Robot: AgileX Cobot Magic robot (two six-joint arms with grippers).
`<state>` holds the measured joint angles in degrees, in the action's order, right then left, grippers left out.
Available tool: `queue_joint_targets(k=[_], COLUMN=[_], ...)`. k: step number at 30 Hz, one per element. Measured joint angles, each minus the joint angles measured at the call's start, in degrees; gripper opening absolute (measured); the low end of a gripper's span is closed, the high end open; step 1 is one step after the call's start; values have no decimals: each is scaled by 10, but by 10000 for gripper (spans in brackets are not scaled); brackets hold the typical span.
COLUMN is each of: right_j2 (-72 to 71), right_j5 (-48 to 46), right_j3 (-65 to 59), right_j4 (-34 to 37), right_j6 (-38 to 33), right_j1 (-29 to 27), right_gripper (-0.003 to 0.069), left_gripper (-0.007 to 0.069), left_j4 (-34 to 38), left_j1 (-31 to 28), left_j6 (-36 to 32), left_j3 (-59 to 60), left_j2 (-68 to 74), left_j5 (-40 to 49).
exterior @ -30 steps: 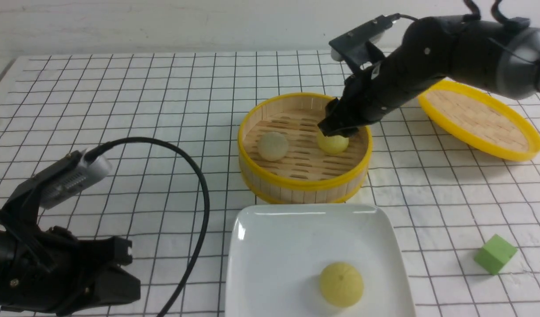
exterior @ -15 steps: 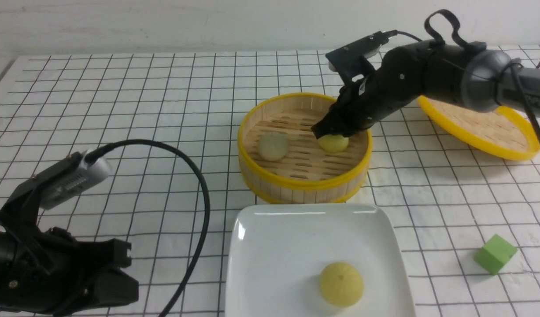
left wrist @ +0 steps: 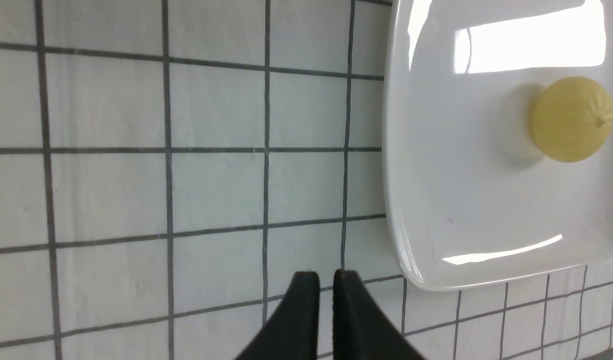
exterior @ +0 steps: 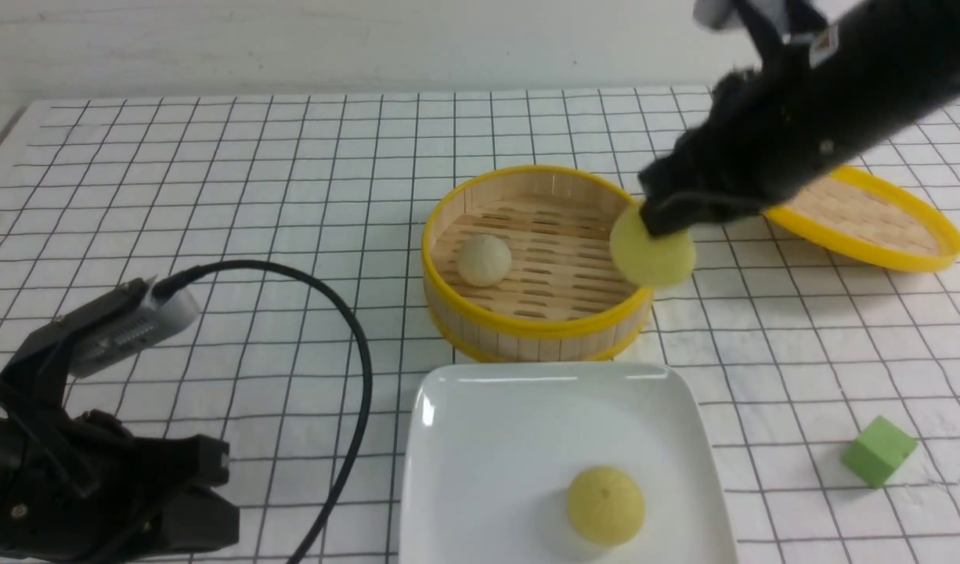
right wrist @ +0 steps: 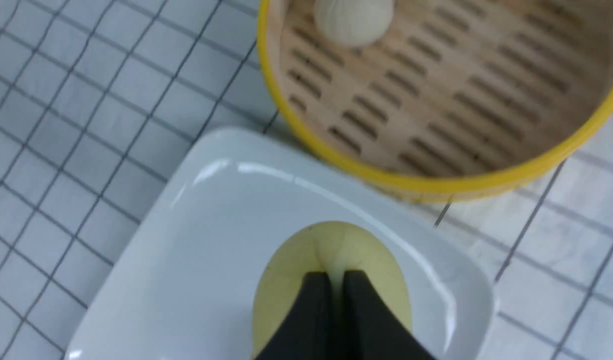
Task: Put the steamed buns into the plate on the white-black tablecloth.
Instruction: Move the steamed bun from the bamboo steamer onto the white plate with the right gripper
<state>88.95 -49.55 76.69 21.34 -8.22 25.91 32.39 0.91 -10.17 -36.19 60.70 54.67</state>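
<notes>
"What are the materials and shapes?"

"The plate (exterior: 488, 454) is glossy, white and square, with rounded corners and raised rim. The tablecloth (exterior: 308, 180) is white with a thin black grid. Beyond the plate's far edge sits a round bamboo steamer basket (exterior: 535, 321), yellow-rimmed, with a slatted base. The woven lid (exterior: 864, 211) is round and yellow-rimmed; the cube (exterior: 879, 452) is matte green."

"State the counts and bun positions."

"One plate, basket, lid and cube; three domed buns. The beige bun (exterior: 484, 260) rests inside the basket's left rim. One pale yellow bun (exterior: 605, 505) rests slightly right of the plate's centre. The other yellow bun (exterior: 654, 254) hangs over the basket's right rim."

"And the grippers?"

"The right gripper (right wrist: 336, 280) pinches the hanging bun. The left gripper (left wrist: 326, 277) has its tips a narrow gap apart, above the cloth."
</notes>
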Motion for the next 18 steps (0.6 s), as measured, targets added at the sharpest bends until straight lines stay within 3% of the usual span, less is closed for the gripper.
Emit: queue_joint_targets(k=[8,13,15,18], right_j2=[33,64,64,46], right_j5=[179,223,221,197], right_j3=[-189,-205,-205,-199], right_j4=[8,16,18,7], right_j6=[14,26,27,27], right_j1=[26,28,29,28], right_gripper=[68,231,324,404], left_gripper=[73,83,88,90], left_j4=[0,0,0,0], left_j1=[0,0,0,0], left_j6=[0,0,0,0], left_j3=[0,0,0,0], left_j2=[0,0,0,0], left_j5=[-10,-16,-21,-26])
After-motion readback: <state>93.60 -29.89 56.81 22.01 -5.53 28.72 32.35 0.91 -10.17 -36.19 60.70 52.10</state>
